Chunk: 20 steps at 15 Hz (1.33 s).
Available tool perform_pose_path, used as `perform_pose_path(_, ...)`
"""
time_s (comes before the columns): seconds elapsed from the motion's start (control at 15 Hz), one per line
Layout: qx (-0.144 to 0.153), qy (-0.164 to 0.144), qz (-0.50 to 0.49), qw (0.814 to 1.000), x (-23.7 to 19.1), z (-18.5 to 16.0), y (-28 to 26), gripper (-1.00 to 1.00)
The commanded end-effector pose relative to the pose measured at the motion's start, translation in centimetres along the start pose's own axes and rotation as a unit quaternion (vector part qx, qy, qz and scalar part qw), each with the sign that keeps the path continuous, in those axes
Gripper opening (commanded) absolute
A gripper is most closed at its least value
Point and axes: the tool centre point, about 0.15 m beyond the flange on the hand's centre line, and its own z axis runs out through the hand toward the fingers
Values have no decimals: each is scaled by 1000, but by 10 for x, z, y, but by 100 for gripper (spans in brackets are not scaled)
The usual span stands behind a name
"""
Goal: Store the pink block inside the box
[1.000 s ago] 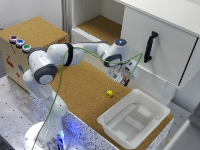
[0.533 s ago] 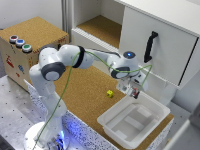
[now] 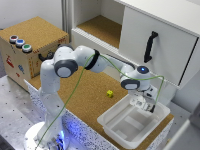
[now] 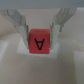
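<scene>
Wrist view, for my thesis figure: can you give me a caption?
Gripper holding the pink block, marked with a letter A, between its fingers above the white box.

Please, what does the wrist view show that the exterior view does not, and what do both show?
Only the wrist view shows the pink block, with a black letter on its face, shut between the tool fingers.

Only the exterior view shows the arm, the yellow block, the cabinet, the button box, and the whole box with its rim.

Both show the tool above the white box floor.
</scene>
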Motion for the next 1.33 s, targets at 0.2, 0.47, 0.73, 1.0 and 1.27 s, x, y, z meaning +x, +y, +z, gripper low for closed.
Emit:
perform_pose_path(0.2, 103, 6, -11, 995, 28, 28, -6, -100)
perform_pose_path(0.47, 110, 2, -25, 994, 33, 33, -22, -100)
perform_pose_path(0.73, 103, 12, -24, 994, 27, 14, -21, 100)
perform_pose_path(1.0, 108, 51, -22, 993, 30, -36, -11, 100)
perform_pose_path(1.27, 141, 79, -30, 986, 37, -86, -24, 100)
